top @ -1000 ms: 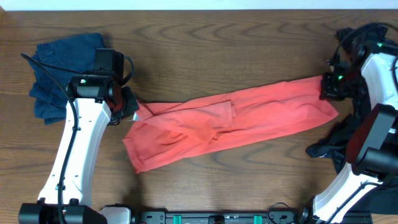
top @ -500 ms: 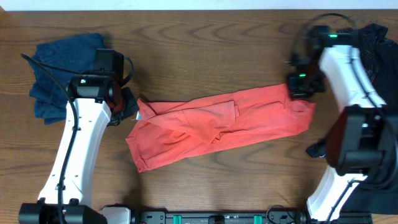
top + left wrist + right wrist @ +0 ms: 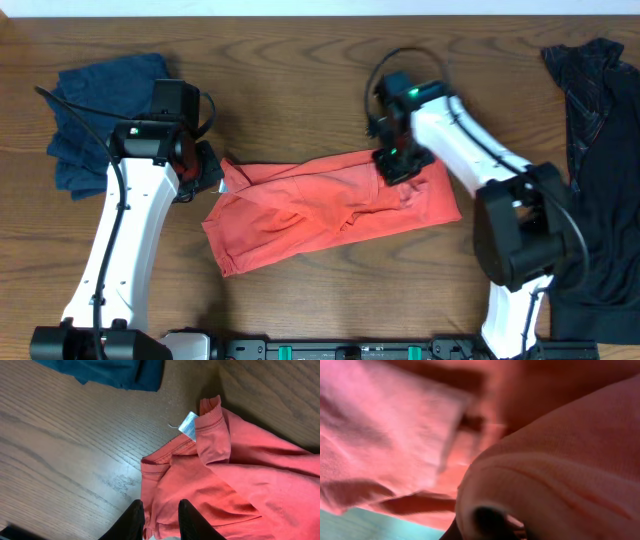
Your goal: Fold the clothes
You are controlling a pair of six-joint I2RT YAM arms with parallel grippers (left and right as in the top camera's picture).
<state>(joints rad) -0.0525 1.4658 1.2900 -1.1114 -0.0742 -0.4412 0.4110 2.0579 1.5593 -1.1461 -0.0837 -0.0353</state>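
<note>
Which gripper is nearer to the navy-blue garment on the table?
Left. The left gripper hovers empty near an edge of the coral-red shirt just beside the navy-blue garment. The right gripper grips the same shirt near the table's middle, much farther away.

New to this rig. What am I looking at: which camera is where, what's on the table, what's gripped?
Two robot arms at a wooden table, each ending in a two-finger gripper. The wide shot is from a fixed camera overhead; the other two come from cameras on the wrists, looking along the fingers. On the table: a coral-red shirt in the middle, a navy-blue garment at picture top left, a black garment at the right edge. The left gripper hovers empty above one end of the shirt, near its tag; the right gripper holds the other end over the shirt's middle. The right wrist view shows only blurred red cloth.
</note>
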